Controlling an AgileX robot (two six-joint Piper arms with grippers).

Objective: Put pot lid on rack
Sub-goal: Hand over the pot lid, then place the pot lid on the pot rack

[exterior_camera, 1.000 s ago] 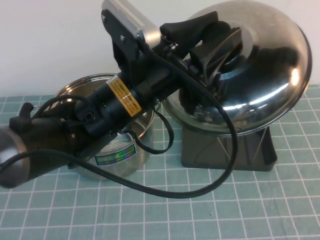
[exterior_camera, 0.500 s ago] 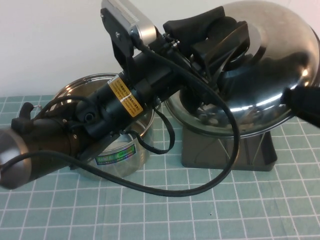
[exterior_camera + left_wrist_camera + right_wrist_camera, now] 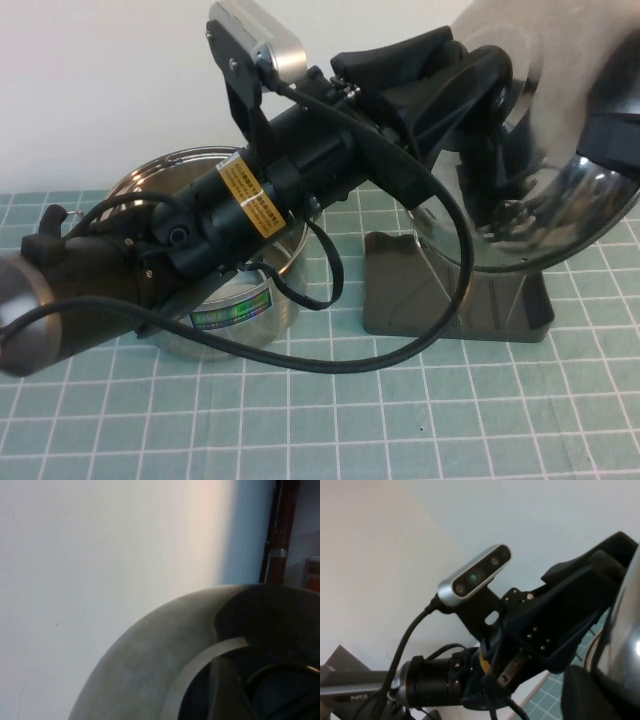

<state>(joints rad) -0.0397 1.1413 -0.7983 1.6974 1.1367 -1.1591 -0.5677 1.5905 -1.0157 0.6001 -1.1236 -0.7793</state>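
Note:
The pot lid (image 3: 570, 80), shiny and domed, is held tilted steeply, almost on edge, above the rack (image 3: 400, 300), a dark grey tray with silver wire loops (image 3: 455, 290). My left gripper (image 3: 470, 75) is shut on the lid at its centre; the black knob is hidden between the fingers. In the left wrist view the lid's dome (image 3: 145, 670) fills the lower part. My right gripper (image 3: 612, 140) is at the lid's right rim, at the edge of the high view. The right wrist view shows the lid's surface (image 3: 626, 630) and my left gripper (image 3: 570, 615).
The steel pot (image 3: 240, 305) with a coloured label stands on the green grid mat (image 3: 400, 420), left of the rack and under my left arm. A black cable (image 3: 400, 350) loops down in front of the rack. A white wall is behind.
The lid has tipped more upright and shifted right and up over the rack. My right gripper has come in at the lid's right side and risen along its rim.

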